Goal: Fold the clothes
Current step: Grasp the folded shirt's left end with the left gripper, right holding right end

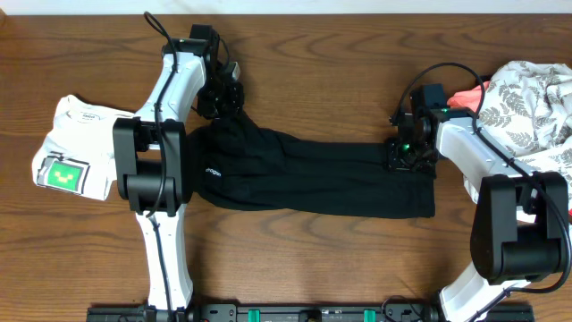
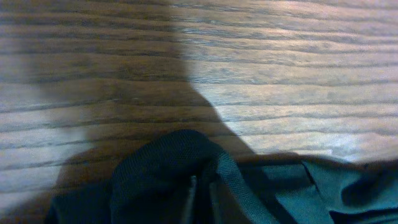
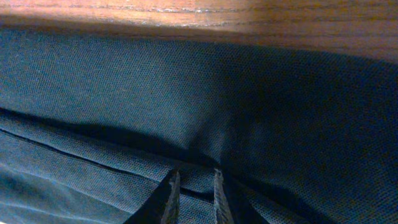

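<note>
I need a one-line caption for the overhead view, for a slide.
Left gripper pinches one end of a black garment stretched across the table, right gripper part open at the other.

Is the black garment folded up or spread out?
Spread out: the garment lies stretched long across the table, not as a compact square.

You see the black clothes [image 2: 180, 177] bunched along the bottom edge, one rounded fold humped up at the centre with a hem band slanting off it. Behind it, the wood-grain worktop [image 2: 292, 68] lies bare, its left part in shadow.
</note>
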Controlling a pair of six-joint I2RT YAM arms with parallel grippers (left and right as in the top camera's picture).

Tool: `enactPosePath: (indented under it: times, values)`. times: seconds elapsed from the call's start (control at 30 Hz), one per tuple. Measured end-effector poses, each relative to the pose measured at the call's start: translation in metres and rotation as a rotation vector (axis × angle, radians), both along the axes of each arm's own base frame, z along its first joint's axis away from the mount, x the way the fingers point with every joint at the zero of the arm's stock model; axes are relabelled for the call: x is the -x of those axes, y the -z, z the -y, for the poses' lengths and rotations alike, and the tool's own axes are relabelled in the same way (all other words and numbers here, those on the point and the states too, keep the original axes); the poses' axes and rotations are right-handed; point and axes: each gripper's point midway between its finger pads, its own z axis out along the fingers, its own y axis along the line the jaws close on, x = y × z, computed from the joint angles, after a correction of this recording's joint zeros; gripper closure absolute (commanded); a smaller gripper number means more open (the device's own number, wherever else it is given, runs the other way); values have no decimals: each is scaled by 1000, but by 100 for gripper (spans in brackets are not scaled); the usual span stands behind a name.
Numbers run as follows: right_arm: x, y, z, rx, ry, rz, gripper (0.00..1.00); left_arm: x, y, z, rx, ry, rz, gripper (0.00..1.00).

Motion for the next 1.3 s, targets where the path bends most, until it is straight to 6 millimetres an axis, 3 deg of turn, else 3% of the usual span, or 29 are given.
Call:
enactPosePath:
  times: [0.37, 0.47, 0.63, 0.73, 0.9, 1.17, 1.27, 1.3]
  values:
    - [0, 0, 0, 0, 0, 0, 81, 1, -11, 2, 22, 18, 14, 94]
    - [0, 0, 0, 0, 0, -1, 81, 6, -36, 1, 23, 47, 48, 94]
    - [1, 0, 0, 1, 0, -2, 81, 35, -95, -1, 26, 97, 74, 94]
    - [1, 0, 0, 1, 0, -2, 81, 57, -108, -2, 31, 107, 19, 92]
    - [2, 0, 0, 1, 0, -7, 80, 78, -101, -4, 28, 120, -70, 85]
    - [3, 0, 0, 2, 0, -14, 80, 97, -81, -5, 25, 122, -155, 83]
    - [3, 0, 0, 2, 0, -14, 80, 85, -78, -5, 26, 124, -104, 70]
    - [3, 0, 0, 2, 0, -14, 80, 76, -77, -4, 28, 123, -68, 61]
